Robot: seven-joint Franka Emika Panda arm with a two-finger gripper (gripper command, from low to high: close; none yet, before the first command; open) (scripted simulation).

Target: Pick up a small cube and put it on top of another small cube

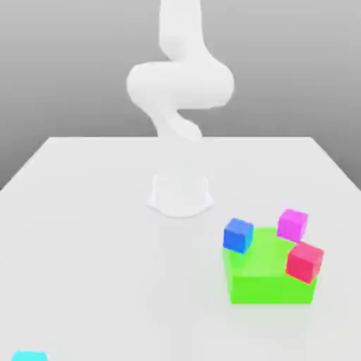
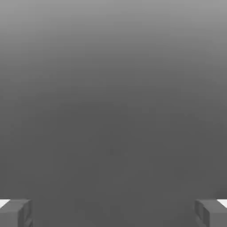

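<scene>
**Site condition: white table, cubes grouped at green block, cyan cube apart**

Exterior view. The work surface is a flat white table (image 1: 84, 233), matt and unmarked, its far edge meeting a plain grey backdrop that shades lighter toward the top. The arm (image 1: 180, 84) is smooth, white and rounded, rising from a circular base (image 1: 180, 195) near the table's middle and curving out of the top of the picture.

Toward the exterior view's right stands a large bright green block (image 1: 271, 278), square-edged and uniformly coloured. Three small cubes are grouped at it: a blue cube (image 1: 238, 235) at its far-left upper corner, a magenta-pink cube (image 1: 292, 225) at its far side, and the small red cube (image 1: 304, 261) at its right-hand upper edge. Whether each rests on the block's top or stands beside it cannot be determined. All are plain-faced with sharp edges.

The small cyan cube (image 1: 29, 356) lies at the lower edge on the exterior view's left, partly cut off by the picture, well apart from the green block and the red cube.

Hand view. The gripper (image 2: 113, 213) looks onto a featureless grey field, darker toward the middle. Two grey, blocky fingertips (image 2: 16, 213) appear at opposite sides, spread wide apart with nothing between them.
</scene>
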